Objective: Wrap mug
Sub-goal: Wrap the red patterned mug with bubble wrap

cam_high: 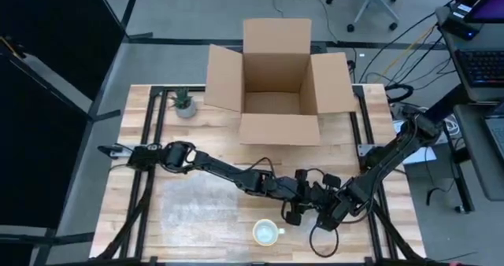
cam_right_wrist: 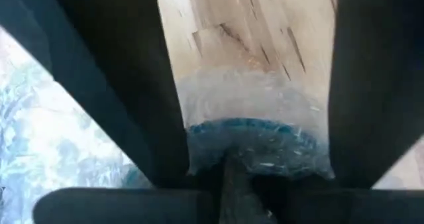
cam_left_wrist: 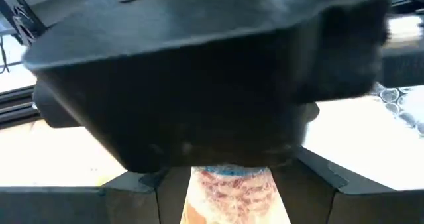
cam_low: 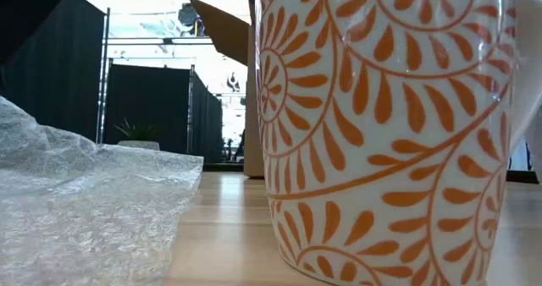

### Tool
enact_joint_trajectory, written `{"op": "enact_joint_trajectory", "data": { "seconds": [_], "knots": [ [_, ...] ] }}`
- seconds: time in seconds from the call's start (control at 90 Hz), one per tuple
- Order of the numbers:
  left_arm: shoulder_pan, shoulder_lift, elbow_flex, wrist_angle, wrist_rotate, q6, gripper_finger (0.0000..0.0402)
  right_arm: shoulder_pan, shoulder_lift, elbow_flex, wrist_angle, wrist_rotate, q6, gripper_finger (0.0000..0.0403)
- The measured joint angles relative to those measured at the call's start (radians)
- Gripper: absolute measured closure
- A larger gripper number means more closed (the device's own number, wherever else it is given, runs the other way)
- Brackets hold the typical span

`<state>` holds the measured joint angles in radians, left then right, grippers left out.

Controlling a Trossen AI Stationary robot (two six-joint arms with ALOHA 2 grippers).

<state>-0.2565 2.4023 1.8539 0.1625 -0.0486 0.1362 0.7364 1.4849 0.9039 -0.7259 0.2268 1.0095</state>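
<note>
The mug (cam_high: 268,232), white with an orange leaf pattern (cam_low: 389,134), stands upright on the table near its front edge. A sheet of bubble wrap (cam_high: 197,207) lies flat to its left, also in the low view (cam_low: 76,201). Both grippers meet just beyond and to the right of the mug: my left gripper (cam_high: 298,211) and my right gripper (cam_high: 324,201), close together. In the right wrist view my right gripper (cam_right_wrist: 252,85) has a clear thing with a blue edge (cam_right_wrist: 252,124) between its fingers. The right gripper's dark body fills most of the left wrist view. My right gripper has the clear, blue-edged thing between its two fingers; the thing spans the whole gap from one finger (cam_right_wrist: 152,98) to the other. Its blue edge (cam_right_wrist: 199,134) lies far back near the gripper's body. What the thing is cannot be told.
An open cardboard box (cam_high: 277,77) stands at the table's far edge, and a small potted plant (cam_high: 184,103) sits at the far left. Black frame rails (cam_high: 150,140) run along the table's left and right sides.
</note>
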Motion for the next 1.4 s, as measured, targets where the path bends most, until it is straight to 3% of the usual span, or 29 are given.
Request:
{"op": "enact_joint_trajectory", "data": {
  "seconds": [0.189, 0.378, 0.589, 0.878, 1.022, 1.211, 1.4],
  "knots": [
    [0.0, 0.002, -0.001, 0.0, 0.0, 0.0, 0.0215, 0.0, 0.0, 0.015, -0.039, 0.007, 0.052, 0.0331],
    [0.001, 0.003, -0.002, 0.0, -0.003, 0.0, 0.0215, 0.004, -0.013, 0.017, -0.046, 0.004, 0.053, 0.0282],
    [0.0, 0.003, -0.003, -0.002, -0.005, 0.0, 0.0215, 0.004, -0.106, 0.016, -0.065, -0.001, 0.057, 0.0242],
    [0.001, 0.003, -0.004, -0.002, -0.006, 0.001, 0.0215, 0.004, -0.241, 0.017, -0.104, 0.003, 0.035, 0.0236],
    [0.001, 0.003, -0.004, -0.002, -0.007, 0.001, 0.0215, 0.004, -0.311, 0.017, -0.087, -0.073, 0.03, 0.0236],
    [0.001, 0.003, -0.005, -0.002, -0.008, 0.004, 0.0215, 0.044, -0.37, 0.019, 0.066, -0.108, 0.029, 0.0236],
    [0.001, 0.003, -0.005, -0.003, -0.008, 0.005, 0.0215, 0.106, -0.338, 0.019, 0.238, -0.095, 0.129, 0.0236]
  ]
}}
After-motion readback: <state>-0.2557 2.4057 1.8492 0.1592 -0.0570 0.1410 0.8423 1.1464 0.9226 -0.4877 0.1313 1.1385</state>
